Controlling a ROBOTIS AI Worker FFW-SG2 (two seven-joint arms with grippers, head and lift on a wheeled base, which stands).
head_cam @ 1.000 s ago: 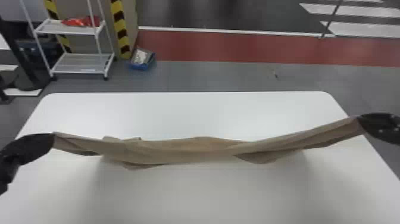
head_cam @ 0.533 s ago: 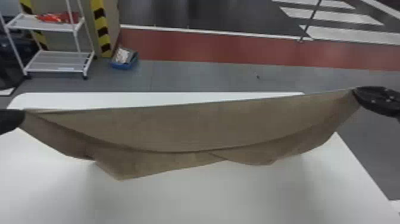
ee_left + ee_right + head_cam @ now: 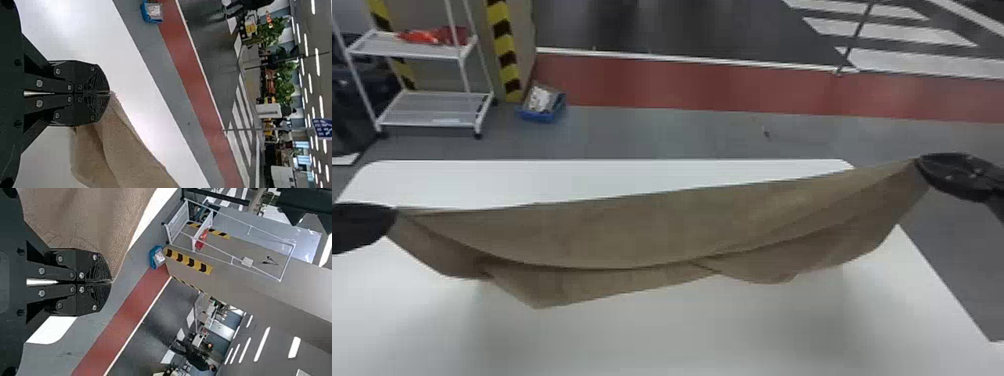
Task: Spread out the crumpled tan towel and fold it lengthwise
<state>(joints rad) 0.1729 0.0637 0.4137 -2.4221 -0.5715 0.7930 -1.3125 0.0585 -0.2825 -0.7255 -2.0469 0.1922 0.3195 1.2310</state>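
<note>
Left claw: the claw point(image 3: 394, 215) is clenched on one upper end of the towel point(image 3: 632, 230), at the head view's left edge.
Left finger gap: in the left wrist view the two fingers of the left claw point(image 3: 109, 93) meet at the tips, with cloth coming out from between them.
Right claw: the claw point(image 3: 919, 164) grips the opposite upper end, out by the far right corner of the table point(image 3: 682, 340).
Right finger gap: the tips of the right claw point(image 3: 111, 281) are pressed together in the right wrist view, cloth pinched at their ends.
Towel: strung between both claws above the table, top edge drawn nearly straight, lower part sagging in overlapping folds; a pointed corner hangs in the left half. I cannot tell whether it touches the table.
Blue bin: the bin point(image 3: 538, 117) sits on the floor beyond the table, beside a striped post point(image 3: 504, 50), with whitish contents point(image 3: 541, 98) too blurred to name.
Rack: the white rack point(image 3: 407, 52) has something red point(image 3: 427, 36) on its upper shelf.
</note>
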